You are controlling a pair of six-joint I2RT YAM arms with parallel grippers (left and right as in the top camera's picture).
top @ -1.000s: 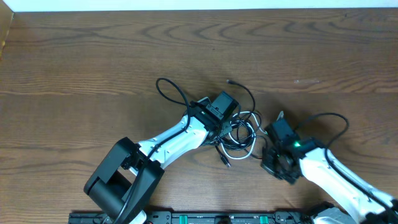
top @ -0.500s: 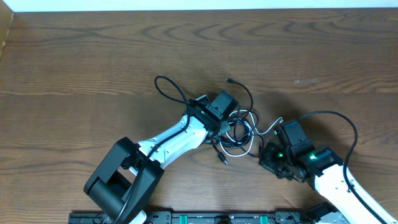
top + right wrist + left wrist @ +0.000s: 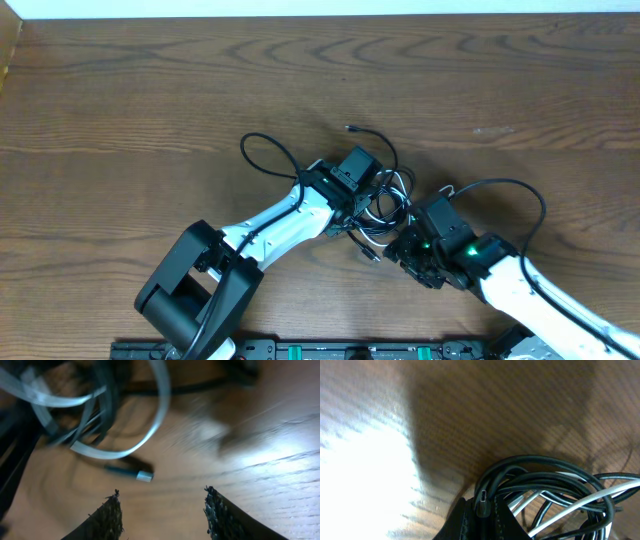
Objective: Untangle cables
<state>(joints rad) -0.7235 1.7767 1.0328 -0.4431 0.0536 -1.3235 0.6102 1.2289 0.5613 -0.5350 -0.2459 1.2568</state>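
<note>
— Black coils and one white cable [image 3: 600, 494] sat knotted in a heap, folks: the cables [image 3: 385, 205] lay near the middle of the wooden table [image 3: 150, 90], hemmed in by both arms!

— What about the left gripper [image 3: 479, 507]?

— Clamped tight. Its wrist view had the fingers pressed together on a black cable [image 3: 545, 477], right at the small plug [image 3: 482, 502]. The dark loops fanned out just past the tips, and the white strand crossed through them.

— And on the other side?

— The right gripper [image 3: 162, 510] was released. Its two fingertips stood apart with only bare wood between them, gripping nothing. It hung just beside the heap, on the side nearer the robot's base.

— Anything lying in front of it?

— A silver-tipped plug [image 3: 143, 476] on a short black lead rested flat on the wood, ahead of the open fingers and clear of them. Beyond it the white cable curled in a wide loop through the blurred dark strands.

— Any loose ends?

— From overhead, one black loop [image 3: 258, 148] arced out past the left wrist. Another strand ran up to a far plug [image 3: 350, 128], which lay apart from the heap on the table.
</note>
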